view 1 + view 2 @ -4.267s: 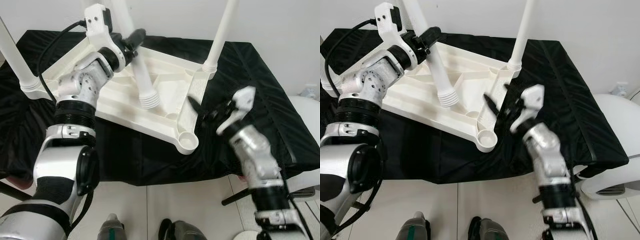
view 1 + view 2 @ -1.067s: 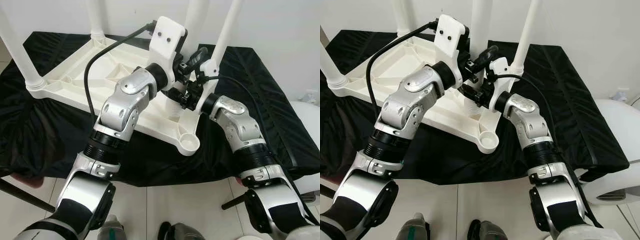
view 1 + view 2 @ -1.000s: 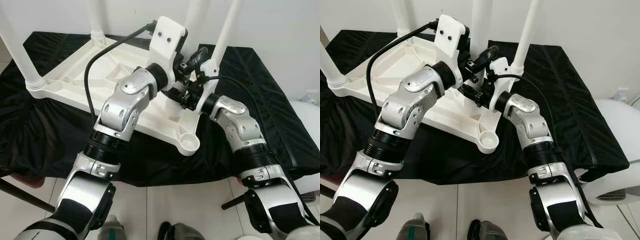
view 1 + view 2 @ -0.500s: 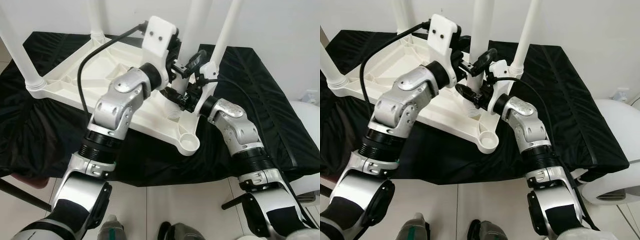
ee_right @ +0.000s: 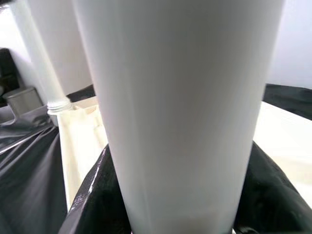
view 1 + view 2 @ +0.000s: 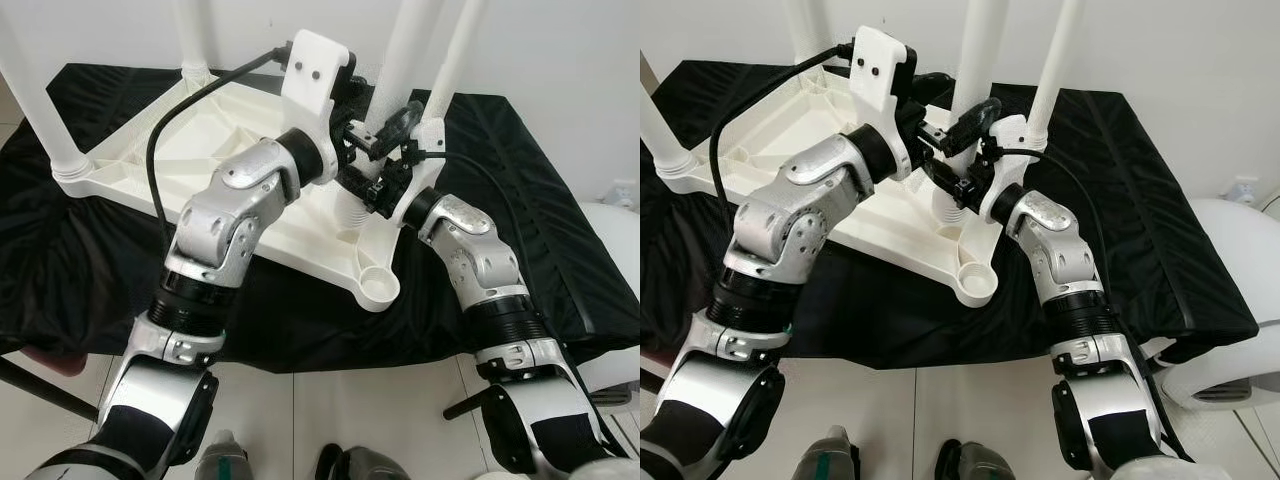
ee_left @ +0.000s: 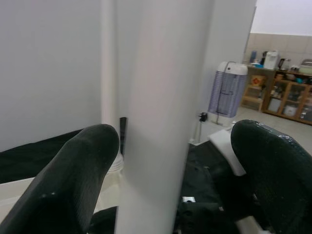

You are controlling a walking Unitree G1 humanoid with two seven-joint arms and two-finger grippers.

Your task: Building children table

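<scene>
A white plastic children's table lies upside down on a black cloth. A loose white leg stands tilted over its underside, the ribbed end low near the front right corner. My right gripper is shut on the leg just above that ribbed end; black fingers hug the leg in the right wrist view. My left gripper sits higher up and is open, its fingers straddling the leg with a gap on one side. An open round socket sits at the table's near corner.
Three legs stand upright in their corners: front left, back, right. The black cloth drapes over the support's edges. A white rounded object is at the far right. My feet are on the tiled floor.
The loose leg now leans with its top further right. My left wrist has shifted a little along it. The right gripper stays on the leg's lower end.
</scene>
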